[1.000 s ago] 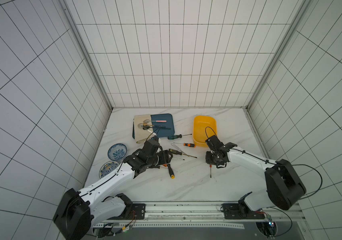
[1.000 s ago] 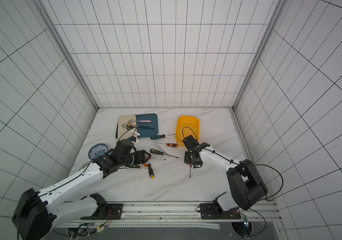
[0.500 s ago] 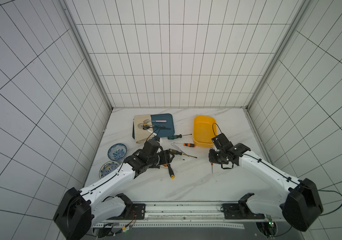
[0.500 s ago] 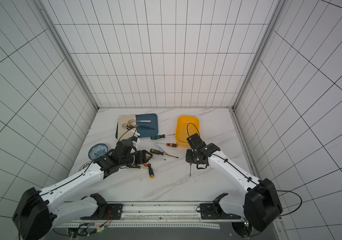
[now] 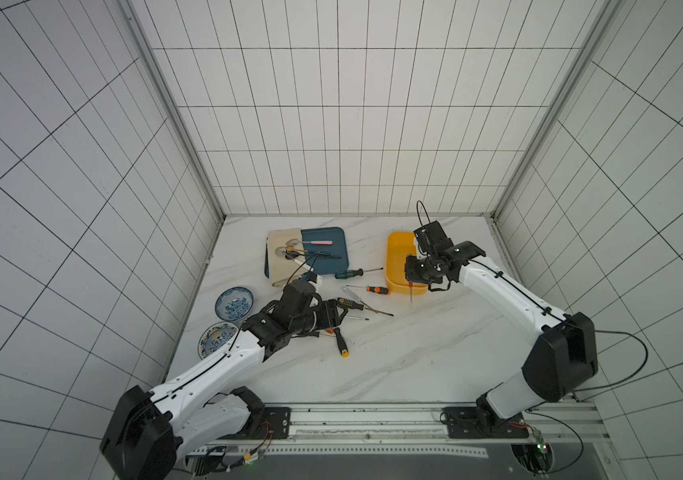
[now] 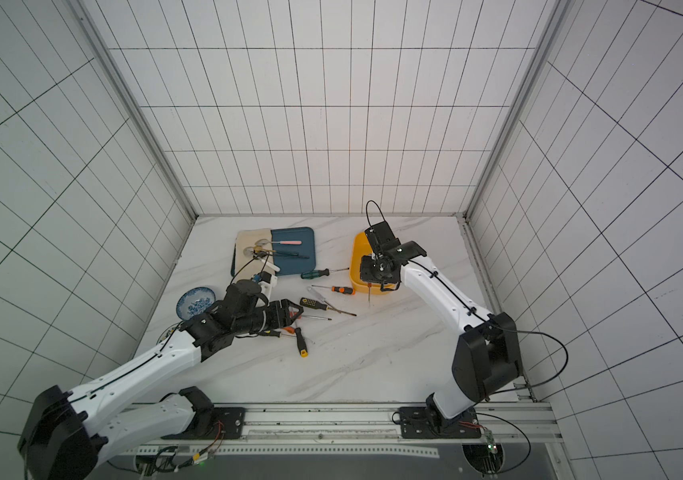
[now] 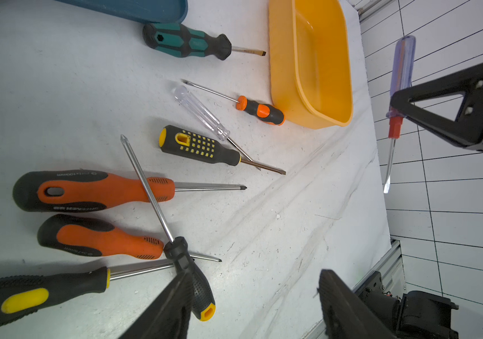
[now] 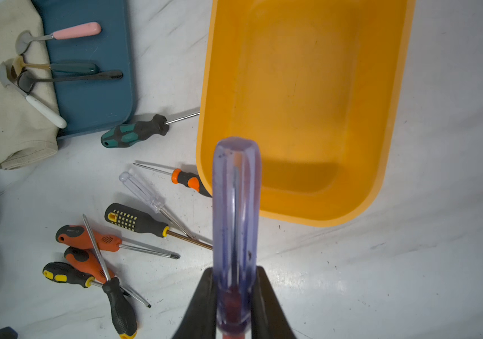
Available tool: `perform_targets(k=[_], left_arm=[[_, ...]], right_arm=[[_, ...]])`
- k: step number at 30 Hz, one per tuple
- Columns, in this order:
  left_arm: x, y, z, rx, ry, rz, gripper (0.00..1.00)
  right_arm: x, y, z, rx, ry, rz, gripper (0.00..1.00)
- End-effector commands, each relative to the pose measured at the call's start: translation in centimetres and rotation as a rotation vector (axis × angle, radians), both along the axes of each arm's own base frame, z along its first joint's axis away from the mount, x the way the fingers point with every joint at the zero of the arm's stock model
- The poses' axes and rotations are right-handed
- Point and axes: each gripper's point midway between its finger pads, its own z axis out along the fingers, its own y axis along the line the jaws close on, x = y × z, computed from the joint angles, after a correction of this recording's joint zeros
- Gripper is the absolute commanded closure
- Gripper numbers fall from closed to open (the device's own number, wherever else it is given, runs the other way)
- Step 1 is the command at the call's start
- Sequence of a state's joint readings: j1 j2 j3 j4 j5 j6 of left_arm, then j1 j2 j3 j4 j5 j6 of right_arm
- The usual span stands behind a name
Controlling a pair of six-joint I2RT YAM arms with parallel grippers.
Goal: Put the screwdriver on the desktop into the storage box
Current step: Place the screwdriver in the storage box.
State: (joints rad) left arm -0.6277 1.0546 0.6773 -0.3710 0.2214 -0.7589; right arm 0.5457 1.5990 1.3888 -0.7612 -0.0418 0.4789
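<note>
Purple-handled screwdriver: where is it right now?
In the right wrist view, the purple-handled screwdriver is clamped in the right end effector, hanging tip-down at the near end of the storage box, on the robot's right.

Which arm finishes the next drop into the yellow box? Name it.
Right: the right tool grips the purple-handled screwdriver beside the storage box; the left tool hangs open, empty, over the pile.

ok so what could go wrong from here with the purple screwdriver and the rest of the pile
The right gripper holds the purple screwdriver upright, tip down, by the near end of the storage box; released like this, it may topple over the wall. The left gripper hangs open above a crossed pile: the black-handled screwdriver lies across the orange-handled screwdriver, so lifting one could drag the other.
</note>
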Motion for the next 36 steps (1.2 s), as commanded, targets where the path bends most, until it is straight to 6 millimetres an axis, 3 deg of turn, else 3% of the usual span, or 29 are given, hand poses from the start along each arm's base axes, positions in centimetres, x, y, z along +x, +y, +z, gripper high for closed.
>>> perform_targets(k=[1, 7, 19, 27, 36], left_arm=[[-0.3, 0.6, -0.4, 0.026, 0.0, 0.011, 0.29], [-0.4, 0.9, -0.7, 0.035, 0.01, 0.017, 0.29], [-1.1, 1.5, -1.2, 0.037, 0.025, 0.032, 0.29], [-1.3, 2.0, -1.1, 0.05, 0.022, 0.042, 0.28], [-1.2, 2.2, -1.4, 0.057, 0.03, 0.043, 0.28]], right_arm=[[2.3, -0.1, 0.7, -0.004, -0.008, -0.002, 0.88], [5.7, -0.2, -0.5, 0.004, 0.019, -0.036, 0.88], [12.1, 1.9, -5.7, 0.016, 0.076, -0.06, 0.87], [13.8, 3.3, -9.3, 0.043, 0.124, -0.063, 0.86], [14.5, 4.0, -10.3, 0.062, 0.133, -0.059, 0.79]])
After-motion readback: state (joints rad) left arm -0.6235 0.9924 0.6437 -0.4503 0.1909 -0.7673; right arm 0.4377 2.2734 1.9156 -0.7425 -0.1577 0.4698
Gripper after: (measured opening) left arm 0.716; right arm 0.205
